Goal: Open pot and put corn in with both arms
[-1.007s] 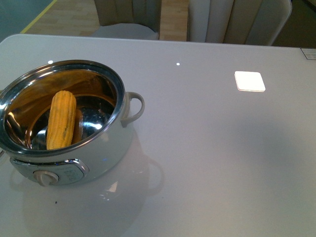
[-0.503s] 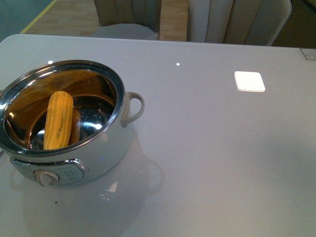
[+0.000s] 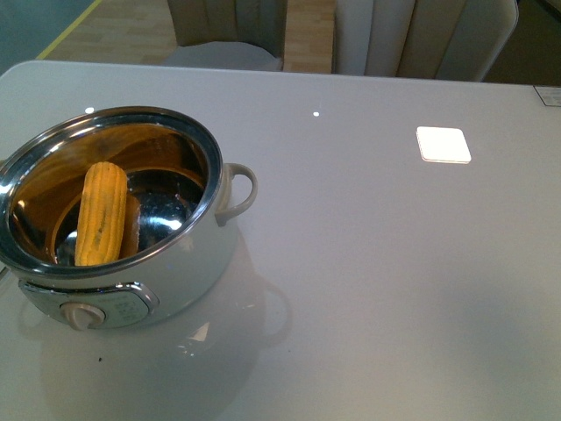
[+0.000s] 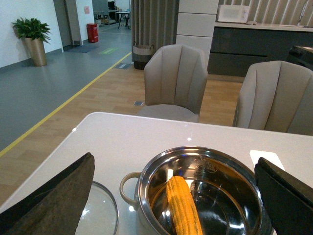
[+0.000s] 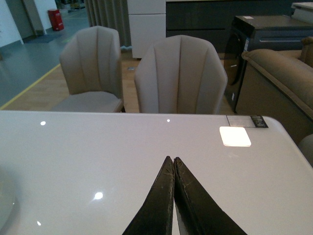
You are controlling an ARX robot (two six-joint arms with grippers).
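Tabletop (image 3: 377, 289): white, glossy, rounded corners. Wide bare stretch on the pot's handle side; the near edge is out of frame, the far edge runs just in front of the chairs. Judged plenty of room for both arms to draw back.

Pot (image 3: 188, 281): near the tabletop's left side, open, steel bowl showing. Judged heavy, rigid, with a slick rim; best taken by the loop handle (image 3: 238, 195).

Lid (image 4: 100, 213): glass, flat on the tabletop just beside the pot, only partly in view. Judged fragile and smooth.

Corn (image 3: 100, 213): inside the pot, tilted against the bowl wall, tip upward. Judged firm, light, apt to roll; grip across the middle. Placement looks complete.

Left hand (image 4: 173, 196): fingers spread wide, nothing held, poised above the pot with the corn below.

Right hand (image 5: 173, 169): fingertips pressed together, nothing between them, over bare tabletop well apart from the pot.
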